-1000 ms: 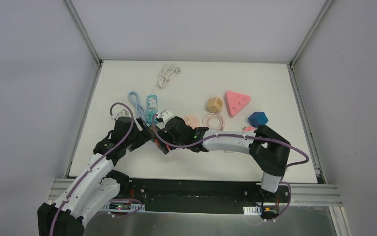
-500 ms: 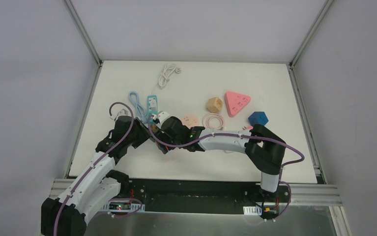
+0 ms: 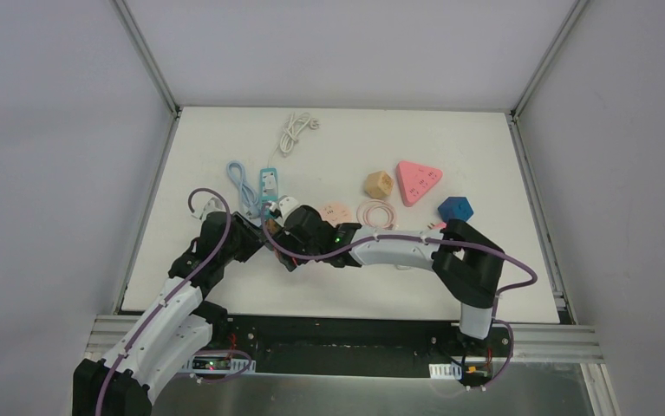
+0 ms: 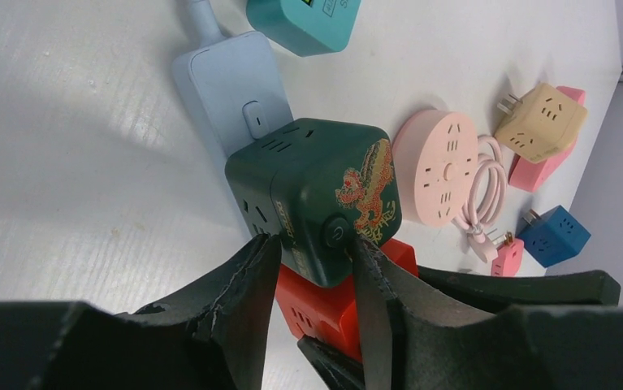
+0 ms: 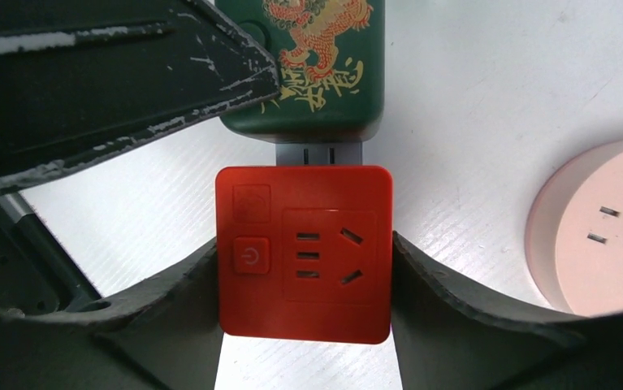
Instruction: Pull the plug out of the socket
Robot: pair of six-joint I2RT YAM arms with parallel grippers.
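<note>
Left gripper point(image 4: 312, 253) fingers pinch dark green dragon-print cube socket point(image 4: 316, 191), left of centre on white table point(image 3: 450, 277). Right gripper point(image 5: 304, 248) fingers clamp red cube socket point(image 5: 304, 268), joined to green cube by grey-blue power strip.

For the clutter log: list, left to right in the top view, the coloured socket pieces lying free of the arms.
teal power strip → round pink socket → tan cube adapter → pink triangular socket → blue cube adapter
</note>
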